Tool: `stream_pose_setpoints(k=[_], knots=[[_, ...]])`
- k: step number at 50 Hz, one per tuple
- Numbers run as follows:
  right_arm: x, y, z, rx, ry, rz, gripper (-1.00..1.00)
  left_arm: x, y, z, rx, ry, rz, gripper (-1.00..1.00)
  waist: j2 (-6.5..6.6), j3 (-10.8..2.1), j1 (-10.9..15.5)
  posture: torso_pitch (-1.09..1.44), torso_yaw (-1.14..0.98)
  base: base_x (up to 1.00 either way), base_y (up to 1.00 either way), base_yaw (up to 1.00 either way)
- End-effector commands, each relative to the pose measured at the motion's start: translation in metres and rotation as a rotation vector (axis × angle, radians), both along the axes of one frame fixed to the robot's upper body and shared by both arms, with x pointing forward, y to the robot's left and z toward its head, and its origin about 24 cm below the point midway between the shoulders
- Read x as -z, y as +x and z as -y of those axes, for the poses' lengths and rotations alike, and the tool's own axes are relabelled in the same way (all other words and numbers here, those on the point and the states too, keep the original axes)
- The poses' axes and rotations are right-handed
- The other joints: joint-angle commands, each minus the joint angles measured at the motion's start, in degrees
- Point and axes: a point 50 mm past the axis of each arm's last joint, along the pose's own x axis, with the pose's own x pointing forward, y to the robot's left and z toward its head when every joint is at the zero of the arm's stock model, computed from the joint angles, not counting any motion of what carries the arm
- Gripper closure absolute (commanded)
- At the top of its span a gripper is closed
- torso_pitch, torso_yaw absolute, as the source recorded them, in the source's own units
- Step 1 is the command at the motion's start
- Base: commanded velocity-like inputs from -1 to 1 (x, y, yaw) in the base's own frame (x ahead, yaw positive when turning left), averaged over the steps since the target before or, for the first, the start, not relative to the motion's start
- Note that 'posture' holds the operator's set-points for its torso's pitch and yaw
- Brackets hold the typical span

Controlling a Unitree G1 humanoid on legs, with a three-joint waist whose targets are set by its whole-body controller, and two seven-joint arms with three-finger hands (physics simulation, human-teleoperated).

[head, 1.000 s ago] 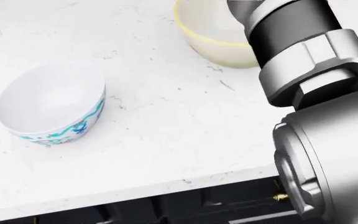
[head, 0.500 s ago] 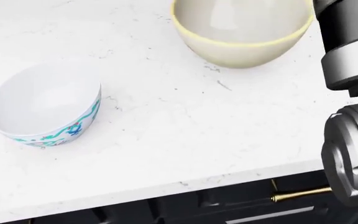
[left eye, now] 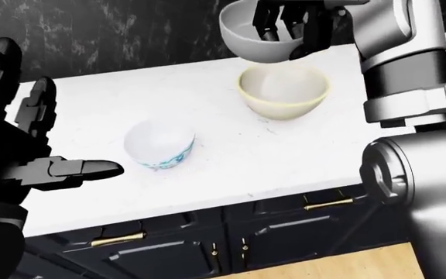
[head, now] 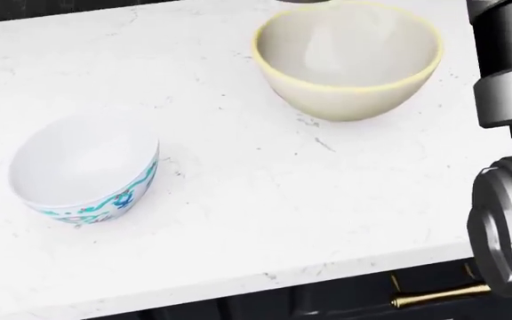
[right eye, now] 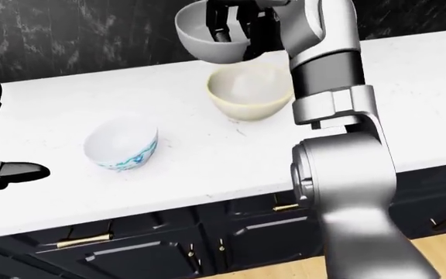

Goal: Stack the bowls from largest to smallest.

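Right robot hand [left eye: 291,26] cut off at top of both eye views; dark fingers [right eye: 221,23] hook over the rim and into a plain grey-white bowl [left eye: 254,36], clenched on it, bowl held in the air and tilted, directly above the large cream bowl with a yellow rim [head: 347,60]. Gap between the two shows in the left-eye view; they are apart. Head view misses the lifted bowl almost wholly: only a dark sliver at its top edge, and the right arm's grey and black casing crowding its right side. Cream bowl stands upright on the white marble-patterned table [head: 238,193], near the far edge by the dark veined wall [left eye: 130,29]. Small white bowl with a blue-green painted band [head: 85,169] sits upright, well apart from the cream bowl, toward the left of the head view, with bare table between them and all round it. Table's near edge runs along the bottom of the head view; below it dark navy cabinet doors [left eye: 285,232] with brass handles [left eye: 329,204]. Left robot hand [left eye: 21,145] shows only in the eye views, at their left, black, fingers spread and released, holding nothing, hovering near the table's left end; in the right-eye view it is mostly cut off by the frame. Strip of wood floor [left eye: 347,267] at lower right.
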Motion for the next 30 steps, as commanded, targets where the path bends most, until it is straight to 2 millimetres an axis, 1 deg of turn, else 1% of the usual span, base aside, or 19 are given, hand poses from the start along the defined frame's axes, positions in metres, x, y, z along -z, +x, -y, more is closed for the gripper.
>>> stream_pose_setpoints(k=[1,9,13,15,21,30], knots=[[-0.024,-0.012,0.0,-0.013,0.023,0.091,1.0,-0.009,-0.004,0.0,-0.011,0.016,0.058,-1.0,0.13,-1.64,-0.03,-0.16,0.0,0.0,0.0,0.0],[-0.013,-0.008,0.006,0.003,0.014,0.072,1.0,-0.008,-0.004,0.0,-0.005,0.002,0.061,-1.0,0.33,-4.88,0.02,-0.24,0.0,0.0,0.0,0.0],[-0.009,-0.008,0.011,0.02,0.005,0.053,1.0,-0.008,-0.004,-0.002,-0.013,-0.011,0.064,-1.0,0.43,-5.97,0.11,-0.24,0.0,0.0,0.0,0.0],[-0.007,-0.007,0.012,0.024,-0.001,0.048,1.0,-0.007,-0.004,-0.002,-0.015,-0.007,0.063,-1.0,0.48,-6.32,0.15,-0.24,0.0,0.0,0.0,0.0],[0.009,0.0,0.014,0.051,-0.036,0.028,1.0,-0.008,-0.004,-0.003,-0.017,-0.004,0.063,-1.0,0.61,-7.04,0.16,-0.24,0.0,0.0,0.0,0.0],[0.027,0.014,0.015,0.085,-0.056,0.028,1.0,-0.008,-0.004,-0.004,-0.023,-0.005,0.066,-1.0,0.85,-7.58,0.19,-0.24,0.0,0.0,0.0,0.0]])
